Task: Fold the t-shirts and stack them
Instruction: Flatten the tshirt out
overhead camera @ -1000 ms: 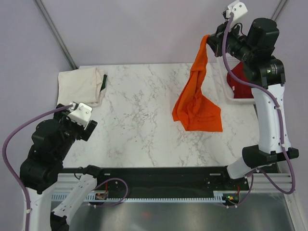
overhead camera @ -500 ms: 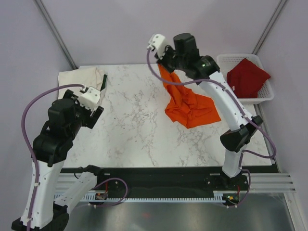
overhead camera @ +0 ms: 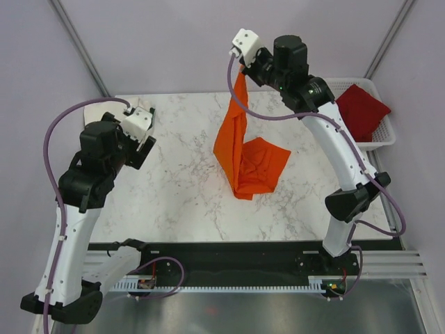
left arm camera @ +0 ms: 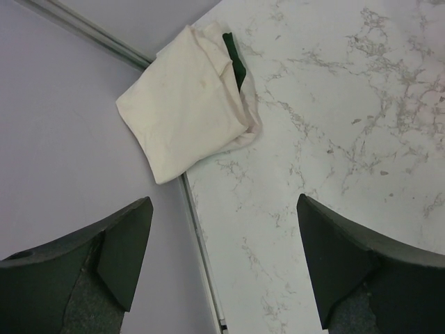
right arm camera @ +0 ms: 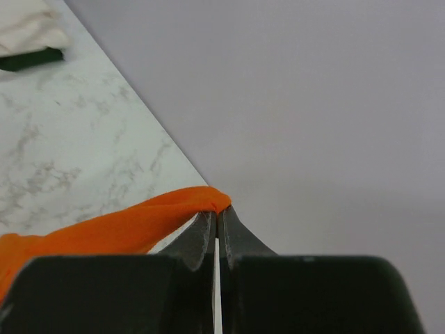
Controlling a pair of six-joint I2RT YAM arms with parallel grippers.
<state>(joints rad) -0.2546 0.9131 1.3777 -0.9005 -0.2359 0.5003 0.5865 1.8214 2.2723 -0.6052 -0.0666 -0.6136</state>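
the white marble desk [overhead camera: 188, 188] holds the bottom of the bright orange soft cloth t-shirt [overhead camera: 238, 142]. it hangs from the right hand [right arm camera: 217, 221], which is pinched tight on its edge, likely so it drops straight for folding. the folded cream-white cloth t-shirt [left arm camera: 188, 104] waits at the far left corner. the dark red cloth t-shirt [overhead camera: 361, 111] sits in the white plastic lattice basket [overhead camera: 379, 142]. the left hand [left arm camera: 222, 236] is spread wide, empty. a second ago the orange shirt hung by the basket; now it is mid-desk.
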